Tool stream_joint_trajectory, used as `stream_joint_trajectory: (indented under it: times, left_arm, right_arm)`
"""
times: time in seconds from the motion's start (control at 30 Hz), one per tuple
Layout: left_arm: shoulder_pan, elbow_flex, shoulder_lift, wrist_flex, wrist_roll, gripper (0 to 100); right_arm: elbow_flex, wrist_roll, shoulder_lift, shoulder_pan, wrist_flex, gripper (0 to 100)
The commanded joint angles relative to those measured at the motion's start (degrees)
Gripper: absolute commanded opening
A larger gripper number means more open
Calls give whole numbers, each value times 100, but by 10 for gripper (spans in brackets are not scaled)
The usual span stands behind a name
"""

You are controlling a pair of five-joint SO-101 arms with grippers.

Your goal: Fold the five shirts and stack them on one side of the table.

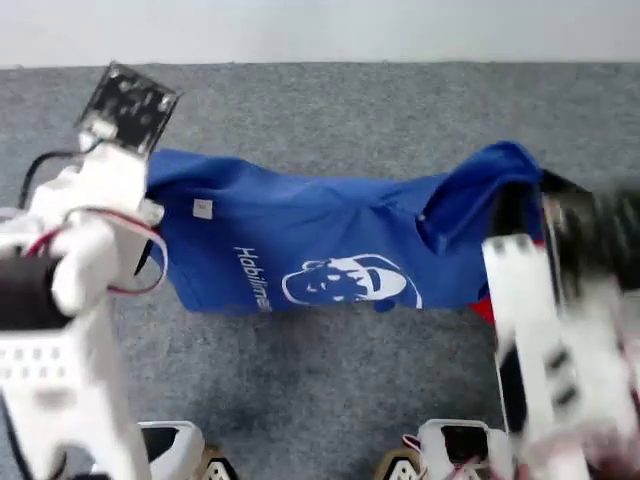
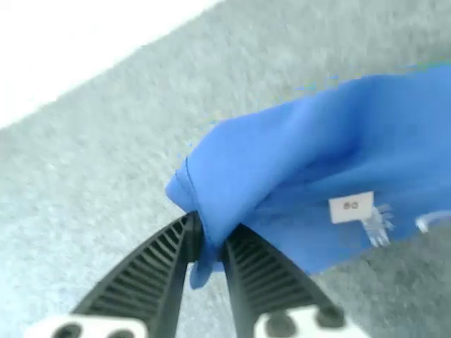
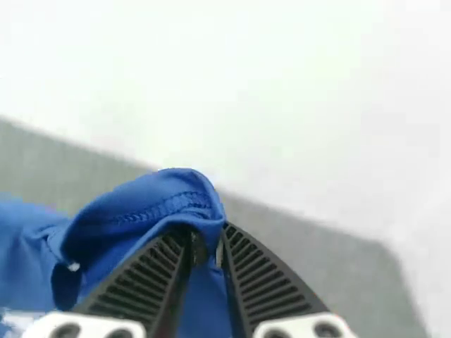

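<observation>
blue shirt (image 1: 320, 250) with a white face print (and a small white tag (image 2: 351, 206) near one end) spans the middle of the grey felt table (image 1: 330, 120). the left gripper (image 2: 208, 243) is clamped on a bunched edge at one end, the right gripper (image 3: 206, 246) pinches a hemmed fold at the other
</observation>
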Motion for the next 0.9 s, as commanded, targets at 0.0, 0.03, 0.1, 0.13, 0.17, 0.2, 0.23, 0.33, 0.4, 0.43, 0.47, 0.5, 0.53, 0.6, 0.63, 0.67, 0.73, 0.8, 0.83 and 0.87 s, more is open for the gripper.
stream_joint_trajectory:
  times: [0.0,0.03,0.1,0.13,0.17,0.2,0.23,0.33,0.4,0.43,0.47,0.5,0.53,0.6,0.63,0.67,0.73,0.8,0.83,0.87]
  left_arm:
    - [-9,-189,-545,53,-26,13]
    - [-9,-215,-677,44,-35,13]
    - [-9,-215,-1029,-97,-18,13]
    - [-9,-215,-1240,-167,-18,13]
    - [-9,-215,-1477,-255,-18,13]
    - [-9,-215,-1732,-352,-18,13]
    - [-9,-207,-1987,-466,-18,13]
    - [-35,-180,-2629,-756,-9,13]
    - [-62,-189,-2831,-809,-26,13]
    - [-62,-198,-2857,-782,-35,13]
    - [-62,-189,-2857,-738,-35,13]
    - [-62,-189,-2857,-721,-35,13]
    - [-62,-189,-2866,-721,-35,13]
    - [-62,-215,-2875,-765,-35,13]
    - [-62,-215,-2892,-765,-35,13]
    - [-62,-215,-2892,-765,-35,13]
    - [-62,-180,-2857,-721,-35,13]
    - [-53,-4,-2857,-712,-35,13]
    - [-53,127,-2857,-712,-35,13]
    - [-53,259,-2857,-703,-35,13]
  right_arm:
    - [-651,44,-312,84,-40,10]
    - [-844,53,-356,92,-13,10]
    - [-1231,53,-374,92,101,10]
    - [-1380,53,-374,92,119,10]
    - [-1512,44,-374,136,119,10]
    - [-1626,44,-374,233,75,10]
    - [-1749,44,-374,382,31,10]
    - [-2004,35,-286,734,-268,10]
    - [-2189,26,-127,892,-409,10]
    - [-2268,26,-31,936,-453,10]
    - [-2330,26,84,971,-488,10]
    - [-2391,26,189,998,-514,10]
    - [-2479,26,295,1024,-523,10]
    - [-2760,26,462,1042,-611,10]
    - [-2945,26,523,1042,-681,10]
    - [-3147,26,585,1051,-734,10]
    - [-3490,26,699,1051,-743,10]
    - [-3596,26,769,1051,-611,10]
    - [-3596,26,813,1051,-479,10]
    - [-3596,26,848,1051,-268,10]
